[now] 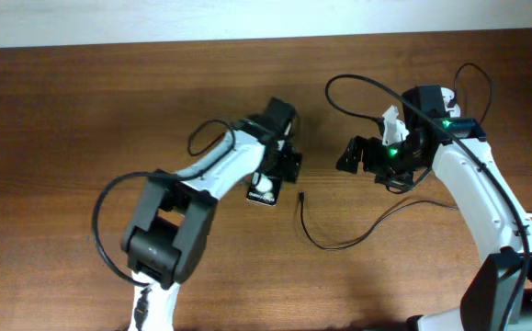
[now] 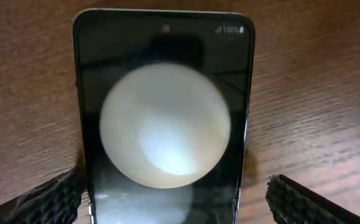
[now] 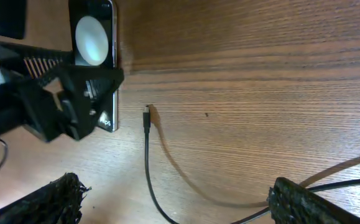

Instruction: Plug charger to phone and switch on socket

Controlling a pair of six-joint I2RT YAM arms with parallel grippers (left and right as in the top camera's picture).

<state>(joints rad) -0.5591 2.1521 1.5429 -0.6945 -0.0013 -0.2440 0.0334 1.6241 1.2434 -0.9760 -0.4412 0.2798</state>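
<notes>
**A:** Where is the small black slab phone (image 2: 164, 124)?
**B:** Flat on the brown wooden table (image 1: 82, 110), centre frame. The left gripper (image 2: 173, 202) straddles it with its jaws spread, and the phone's lower edge is cut off.
**A:** And the thin black charger cable (image 3: 147, 162)?
**B:** It lies loose, tip just right of the phone, apart. The right gripper (image 3: 180, 205) gapes empty.
**A:** Upper right?
**B:** A white sliver (image 1: 391, 121) behind the right arm, too hidden to identify.

Left wrist view cuts the phone (image 2: 167, 143) off at the bottom
</notes>
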